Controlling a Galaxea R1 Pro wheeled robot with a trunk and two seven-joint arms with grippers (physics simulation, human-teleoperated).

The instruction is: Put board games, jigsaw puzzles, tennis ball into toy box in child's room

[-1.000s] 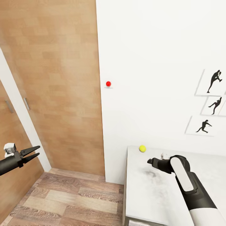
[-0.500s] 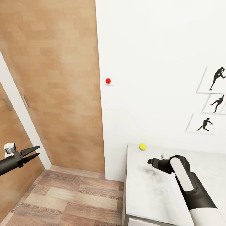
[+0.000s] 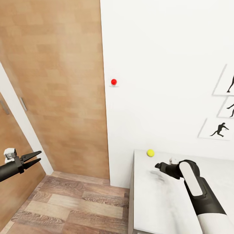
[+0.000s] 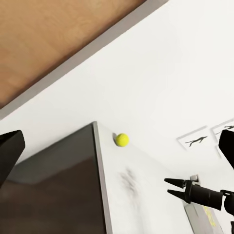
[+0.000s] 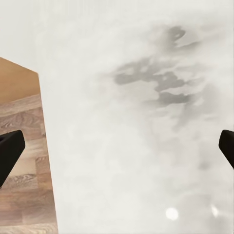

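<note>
Lying near right pincer (image 3: 158, 166), apart: tennis ball (image 3: 150, 152) on table (image 3: 156, 201).

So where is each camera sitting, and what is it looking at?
Head view: up on the robot's head, looking down at the wall, the table, the tennis ball and both arms, left gripper and right gripper.
Left wrist view: on the left arm, facing the table corner, its own dark fingertips at the edges.
Right wrist view: on the right arm, looking down at the tabletop.
Shared: head and left wrist views both show the ball.
</note>
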